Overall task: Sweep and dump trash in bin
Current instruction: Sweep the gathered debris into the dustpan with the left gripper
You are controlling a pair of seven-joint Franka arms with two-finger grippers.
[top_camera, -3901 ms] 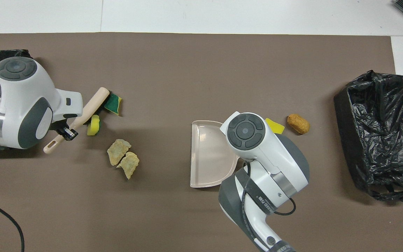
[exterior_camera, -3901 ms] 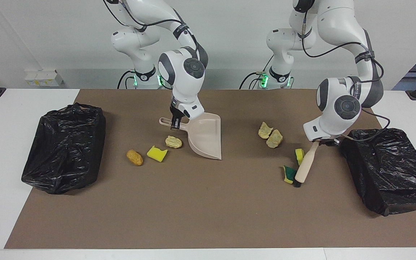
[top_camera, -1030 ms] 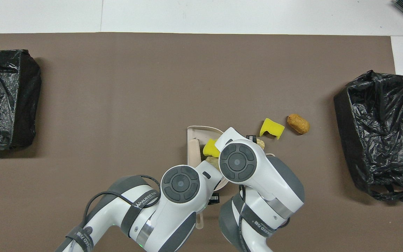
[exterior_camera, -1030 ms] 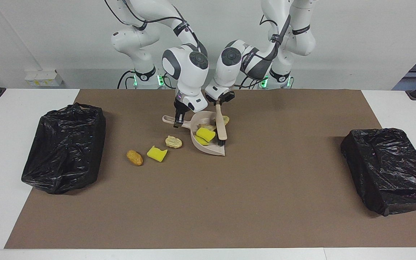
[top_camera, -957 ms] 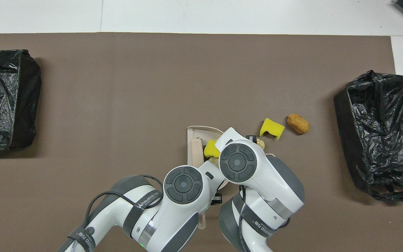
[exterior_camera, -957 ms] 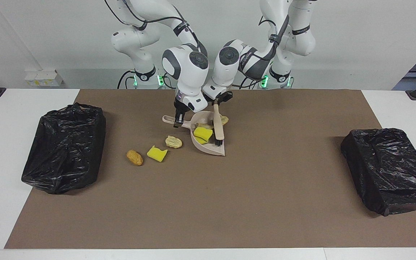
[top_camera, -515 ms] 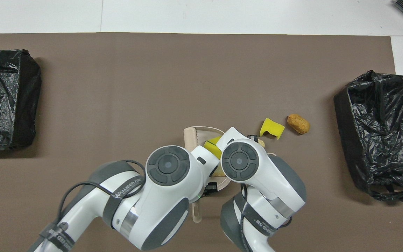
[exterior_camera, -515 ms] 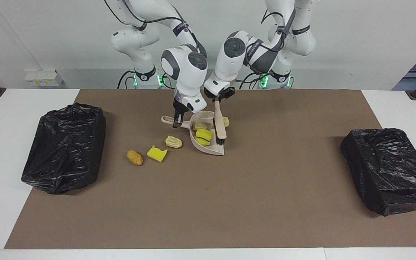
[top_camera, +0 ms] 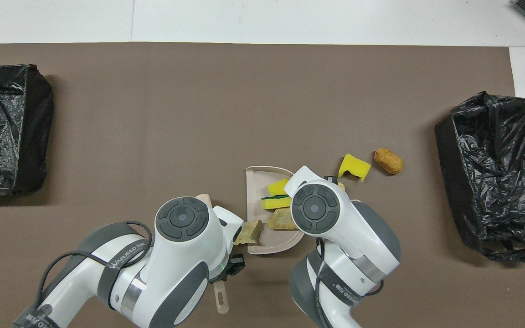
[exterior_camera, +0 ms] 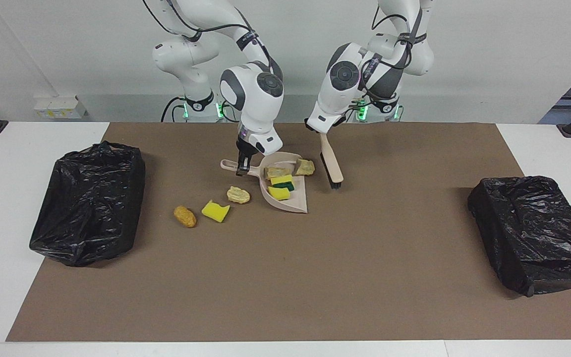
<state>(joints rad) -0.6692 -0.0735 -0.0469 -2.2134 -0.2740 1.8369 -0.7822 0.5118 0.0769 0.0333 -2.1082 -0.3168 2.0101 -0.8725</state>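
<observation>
**Facing view.**
- Trash (exterior_camera: 281,186), lot one: two yellow sponge pieces, one with a green face, and a tan lump lie in the beige dustpan (exterior_camera: 293,202). A second tan lump (exterior_camera: 305,167) sits at the pan's rim toward the left arm's end; I cannot tell whether it is fully inside.
- Trash, lot two: a tan lump (exterior_camera: 238,194), a yellow sponge piece (exterior_camera: 215,210) and a brown lump (exterior_camera: 185,216) lie loose on the worktop (exterior_camera: 285,277), between the pan and the black bin (exterior_camera: 89,203) at the right arm's end.
- Right gripper (exterior_camera: 242,167): jaws clenched on the dustpan's handle.
- Left gripper (exterior_camera: 321,130): jaws clenched on the brush (exterior_camera: 331,163), bristles hanging over bare worktop just beside the pan.
- A second black bin (exterior_camera: 533,228) stands at the left arm's end.

**Overhead view.**
- The sponge pieces (top_camera: 275,196) and tan lumps show in the pan; one lump (top_camera: 249,233) straddles its open front lip.
- The loose sponge piece (top_camera: 353,166) and brown lump (top_camera: 388,161) lie farther from the robots than the right arm's wrist.

**Handling, my judgement.** All pieces look light. The sponges are soft and springy, likely to bounce or roll off a tilted pan. The lumps look crumbly and irregular. I would not pinch any of them: push with the bristles, carry by the pan handle, and keep the pan level.
</observation>
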